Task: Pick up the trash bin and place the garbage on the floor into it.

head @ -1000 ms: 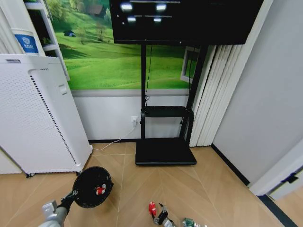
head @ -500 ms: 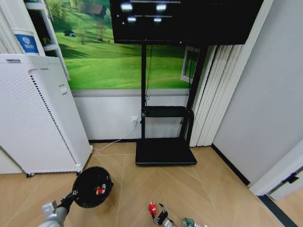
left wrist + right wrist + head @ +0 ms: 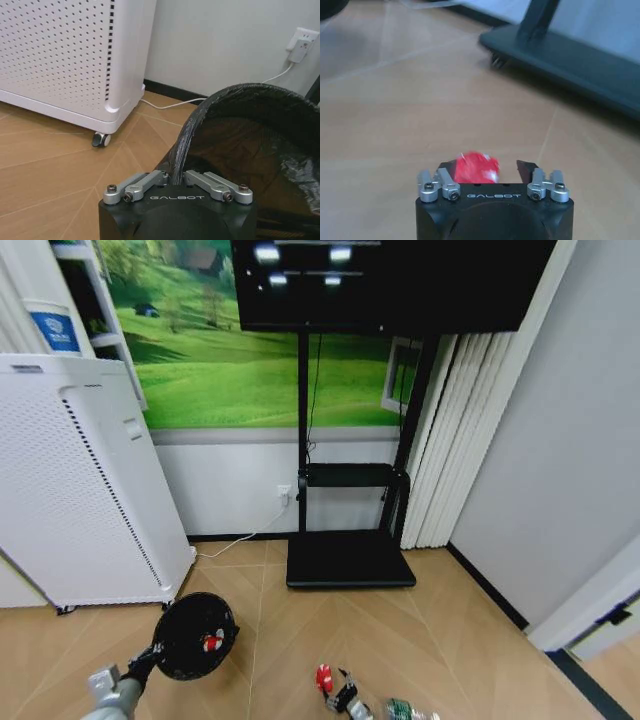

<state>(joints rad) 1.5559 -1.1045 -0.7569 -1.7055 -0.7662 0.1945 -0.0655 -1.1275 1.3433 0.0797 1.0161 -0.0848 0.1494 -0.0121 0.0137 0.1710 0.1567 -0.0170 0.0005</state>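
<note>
Holding the trash bin (image 3: pixel 240 130) by its rim in clamped left jaws; right jaws (image 3: pixel 487 170) spread, bracketing red garbage piece (image 3: pixel 476 167) directly ahead.

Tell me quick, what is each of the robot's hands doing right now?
Left tool: shut on the rim of the small black round mesh trash bin.
Right tool: open, low over the floor, around a red crumpled scrap.

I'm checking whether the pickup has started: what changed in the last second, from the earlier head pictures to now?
Almost nothing changed. The right end effector and the red crumpled garbage piece at it sit marginally higher and further right in the view. The left end effector stays shut on the black round trash bin's rim, a red-and-white scrap still inside. The white perforated appliance and black stand are unmoved.
</note>
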